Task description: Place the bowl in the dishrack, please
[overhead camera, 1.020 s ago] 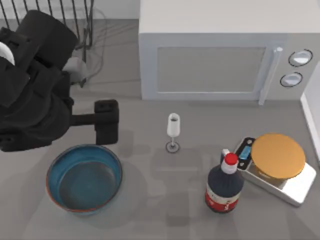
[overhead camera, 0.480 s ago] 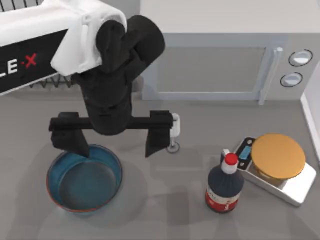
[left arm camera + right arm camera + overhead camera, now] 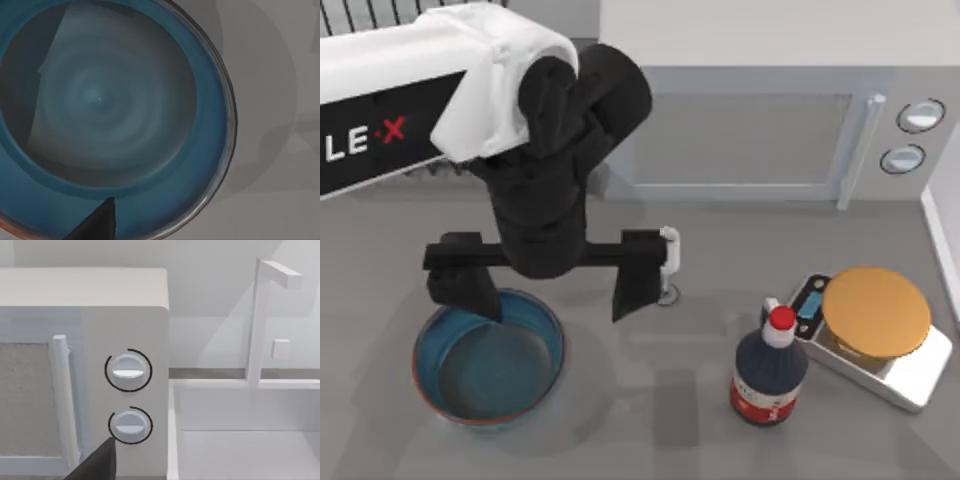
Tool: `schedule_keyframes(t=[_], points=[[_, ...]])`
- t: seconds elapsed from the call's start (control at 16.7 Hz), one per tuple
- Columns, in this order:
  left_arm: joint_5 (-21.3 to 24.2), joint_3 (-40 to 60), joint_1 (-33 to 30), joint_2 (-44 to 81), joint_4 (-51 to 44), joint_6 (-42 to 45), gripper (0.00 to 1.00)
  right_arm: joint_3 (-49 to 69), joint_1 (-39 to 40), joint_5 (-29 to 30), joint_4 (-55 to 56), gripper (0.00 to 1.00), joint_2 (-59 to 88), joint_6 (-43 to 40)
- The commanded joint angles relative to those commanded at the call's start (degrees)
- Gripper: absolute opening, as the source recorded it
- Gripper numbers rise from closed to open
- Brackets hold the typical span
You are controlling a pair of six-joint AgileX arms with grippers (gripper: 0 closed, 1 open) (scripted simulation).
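The blue bowl (image 3: 488, 358) with its thin orange-red rim sits on the grey table at the front left. My left gripper (image 3: 552, 284) hangs open and wide just above the bowl's far edge. One of its fingers (image 3: 466, 287) dips over the far-left rim, while the other stands outside the bowl to the right. In the left wrist view the bowl (image 3: 100, 100) lies directly below, with one dark fingertip (image 3: 97, 224) over its inner wall. The black wire dishrack (image 3: 360, 14) stands at the back left, mostly hidden behind my left arm. My right arm is parked out to the right.
A small wine glass (image 3: 667, 262) stands right beside the left gripper's right finger. A white microwave (image 3: 750, 120) fills the back. A dark red-capped bottle (image 3: 769, 372) and an orange-topped scale (image 3: 876, 312) stand at the front right. The right wrist view faces the microwave knobs (image 3: 128, 371).
The left arm swung from the far left to over the bowl, turning its open gripper to span the bowl's far edge. In the last half second it barely shifted. The bowl has not moved.
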Motion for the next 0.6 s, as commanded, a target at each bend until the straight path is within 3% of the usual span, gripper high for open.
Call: schedule_keyframes(t=[0.36, 0.6], points=[[0.02, -10.21, -0.02, 4.75, 15.86, 0.10, 1.00, 0.00, 0.00, 0.00, 0.00, 1.00, 0.00, 0.00], [0.03, -13.19, -0.03, 6.06, 19.54, 0.10, 1.00, 0.00, 0.00, 0.00, 0.00, 1.00, 0.00, 0.00]])
